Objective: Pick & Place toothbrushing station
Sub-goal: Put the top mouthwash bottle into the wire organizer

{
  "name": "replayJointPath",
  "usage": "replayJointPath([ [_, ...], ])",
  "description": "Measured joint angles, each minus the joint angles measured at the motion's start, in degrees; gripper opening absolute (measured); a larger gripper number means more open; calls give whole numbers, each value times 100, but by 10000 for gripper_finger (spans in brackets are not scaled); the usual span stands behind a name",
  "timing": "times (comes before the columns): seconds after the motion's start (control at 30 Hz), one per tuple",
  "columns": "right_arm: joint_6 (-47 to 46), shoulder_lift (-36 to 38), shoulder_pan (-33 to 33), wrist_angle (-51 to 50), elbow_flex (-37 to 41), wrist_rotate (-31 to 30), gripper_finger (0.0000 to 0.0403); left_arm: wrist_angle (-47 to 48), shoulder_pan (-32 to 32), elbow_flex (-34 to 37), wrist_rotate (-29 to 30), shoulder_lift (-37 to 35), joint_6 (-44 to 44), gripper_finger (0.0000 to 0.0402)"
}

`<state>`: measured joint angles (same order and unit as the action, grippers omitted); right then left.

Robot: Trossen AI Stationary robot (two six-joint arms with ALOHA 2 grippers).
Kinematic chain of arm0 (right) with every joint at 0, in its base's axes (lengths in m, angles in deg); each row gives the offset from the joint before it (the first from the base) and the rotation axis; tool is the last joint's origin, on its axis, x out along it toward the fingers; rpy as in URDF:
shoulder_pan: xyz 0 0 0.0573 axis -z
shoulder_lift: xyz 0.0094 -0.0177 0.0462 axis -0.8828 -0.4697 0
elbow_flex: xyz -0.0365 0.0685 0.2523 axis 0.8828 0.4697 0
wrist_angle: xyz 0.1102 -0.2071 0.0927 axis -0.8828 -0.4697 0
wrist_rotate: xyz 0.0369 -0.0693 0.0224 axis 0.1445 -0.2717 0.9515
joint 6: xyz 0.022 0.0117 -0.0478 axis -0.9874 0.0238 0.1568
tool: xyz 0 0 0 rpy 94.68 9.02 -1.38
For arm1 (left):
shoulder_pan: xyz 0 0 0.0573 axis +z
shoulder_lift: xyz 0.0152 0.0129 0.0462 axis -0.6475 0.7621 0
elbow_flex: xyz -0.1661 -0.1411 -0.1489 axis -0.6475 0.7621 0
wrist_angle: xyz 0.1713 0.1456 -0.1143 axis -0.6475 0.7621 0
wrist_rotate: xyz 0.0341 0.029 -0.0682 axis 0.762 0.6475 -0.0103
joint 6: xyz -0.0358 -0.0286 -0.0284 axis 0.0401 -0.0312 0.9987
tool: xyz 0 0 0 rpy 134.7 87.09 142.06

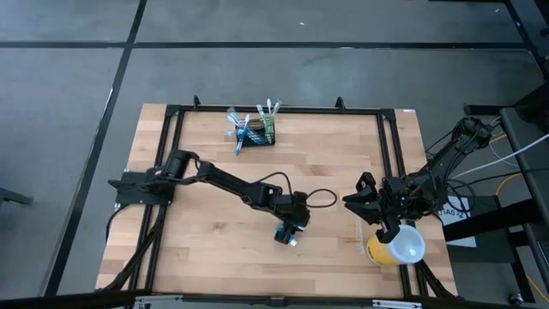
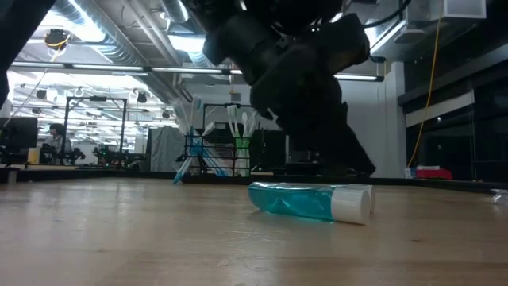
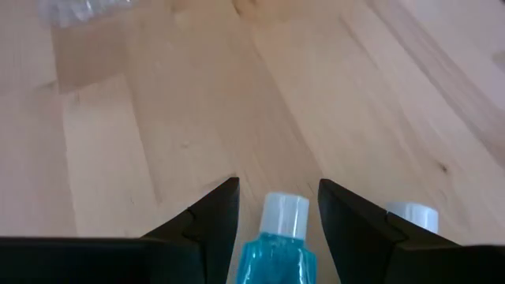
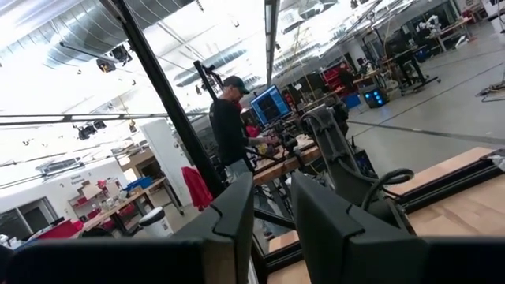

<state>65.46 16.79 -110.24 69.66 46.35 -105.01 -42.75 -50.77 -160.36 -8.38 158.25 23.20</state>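
Left gripper (image 3: pixel 272 225) near the table's middle front, dark wedge-shaped fingers (image 3: pixel 209 221) spread to either side of a translucent teal tube (image 3: pixel 276 256) with a white cap, not visibly pressing on it. Seen from the low view only: tube (image 2: pixel 309 200) lying flat on the wood, cap toward the right. Seen from above: just a small teal spot (image 1: pixel 284 235) under the gripper (image 1: pixel 289 230).

Right gripper (image 4: pixel 272 217) at the right edge, tilted up toward the room; fingers (image 4: pixel 233 217) a narrow gap apart, nothing seen between them. Yellow cup (image 1: pixel 396 245) with round white lid directly beside it, shown only from above.

Toothbrushing station (image 1: pixel 256 131), black wire mesh, low and boxy, at the far edge of the pale plank table (image 1: pixel 214 223), toothbrushes (image 1: pixel 268 110) sticking up and out. Well apart from both grippers. Person (image 4: pixel 229 130) standing in the room beyond.
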Motion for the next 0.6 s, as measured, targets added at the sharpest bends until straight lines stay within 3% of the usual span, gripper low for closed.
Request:
replayJointPath([
  [0.6,-85,0,-2,-15,0,-97,89,-167,-11,-37,-207,360,36,168],
])
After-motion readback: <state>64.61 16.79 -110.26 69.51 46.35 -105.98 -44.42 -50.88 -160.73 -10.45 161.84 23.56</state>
